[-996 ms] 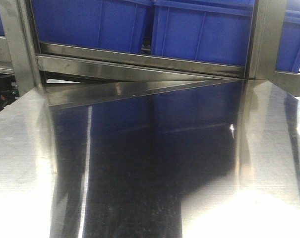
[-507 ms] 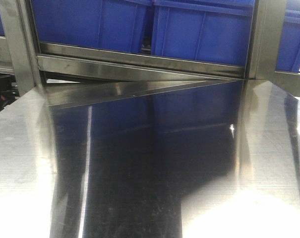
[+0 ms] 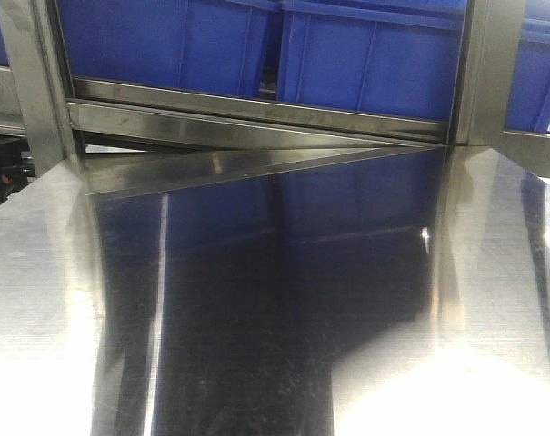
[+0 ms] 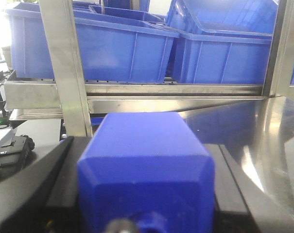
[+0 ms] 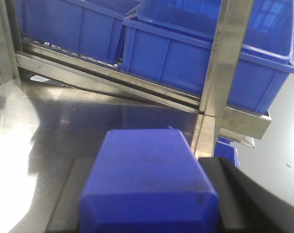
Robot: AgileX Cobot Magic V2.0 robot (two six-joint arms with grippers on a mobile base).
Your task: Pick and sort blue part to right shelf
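Note:
A blue part (image 4: 146, 145), a chamfered block, fills the left wrist view, and my left gripper (image 4: 146, 167) is shut on it between black fingers (image 4: 57, 189). A second blue part (image 5: 147, 170) sits the same way in my right gripper (image 5: 147, 194), which is shut on it, with one black finger (image 5: 232, 194) pressed against its right side. Ahead stands the right shelf (image 3: 256, 118), its brushed steel front rail just beyond the table's far edge. Large blue crates (image 3: 365, 64) sit on it. Neither gripper shows in the front view.
A polished steel table (image 3: 38, 300) stretches toward the rack and mirrors the blue crates. Steel uprights (image 3: 29, 82) (image 5: 227, 58) stand in front of the crates. Dark equipment (image 4: 10, 148) lies low at the left. A small blue bin (image 5: 232, 153) sits below the rack's right end.

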